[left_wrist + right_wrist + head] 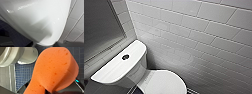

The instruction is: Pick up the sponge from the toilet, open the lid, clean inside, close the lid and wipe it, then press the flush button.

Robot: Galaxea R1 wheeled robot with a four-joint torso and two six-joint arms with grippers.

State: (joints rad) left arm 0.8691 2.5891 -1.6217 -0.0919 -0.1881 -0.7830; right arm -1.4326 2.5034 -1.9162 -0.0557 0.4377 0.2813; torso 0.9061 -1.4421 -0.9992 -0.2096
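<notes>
**DESK:** What could go wrong from here?

**CAPTION:** The small orange-red foam sponge (55, 69) appears to be gripped near one end only, with most of its body left unsupported. Pressed against glossy ceramic, it could be bent aside or dragged out of the grip. The smooth white oval lid (165, 82) is pictured down over the bowl, and a slip is judged likely if that slick surface is lifted without a firm hold. In the left wrist view, white ceramic is seen very close, so a knock cannot be ruled out.

**DESK:** And the hand?

**CAPTION:** The right gripper (50, 91) is shown clamped narrowly on the sponge, which is squeezed where it is held. It is carried in the air over blue mosaic floor tiles (23, 75), low beside the white glossy ceramic toilet (137, 68). Nothing else is touched by it. The small dark round flush button (125, 57) is seen in the middle of the cistern top.
</notes>
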